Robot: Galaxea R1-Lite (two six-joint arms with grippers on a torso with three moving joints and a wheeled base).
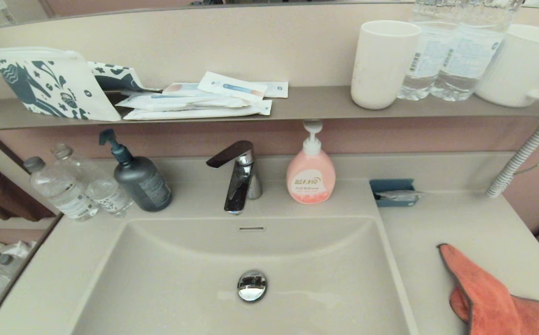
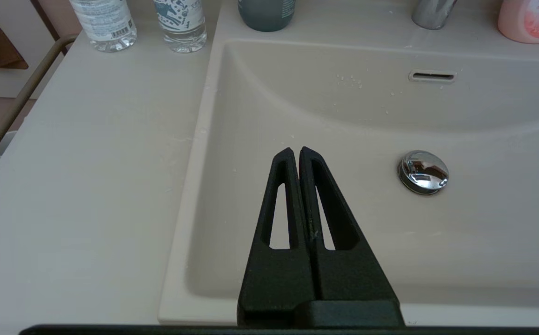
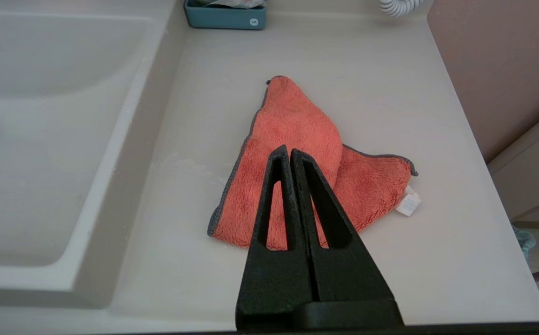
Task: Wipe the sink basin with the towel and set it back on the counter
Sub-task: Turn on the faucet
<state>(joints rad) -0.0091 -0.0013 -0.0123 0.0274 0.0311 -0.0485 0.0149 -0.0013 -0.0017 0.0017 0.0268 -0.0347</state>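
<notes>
The orange-coral towel [image 1: 488,298] lies crumpled on the beige counter [image 1: 460,223] to the right of the sink basin [image 1: 181,279], with its grey edging and white tag showing. My right gripper [image 3: 290,151] hovers above the towel [image 3: 297,125], shut and holding nothing. Over the basin's left side [image 2: 343,116] hangs my left gripper [image 2: 296,151], also shut and empty. The chrome drain plug [image 1: 252,285] sits mid-basin and the overflow slot [image 1: 251,228] is in the back wall. Neither gripper shows in the head view.
A chrome faucet [image 1: 239,177] stands behind the basin, between a dark pump bottle [image 1: 139,179] and a pink soap bottle [image 1: 311,172]. Two water bottles [image 1: 74,186] stand at the left. A blue dish [image 1: 394,191] sits at the back right. The shelf [image 1: 306,104] holds cups and packets.
</notes>
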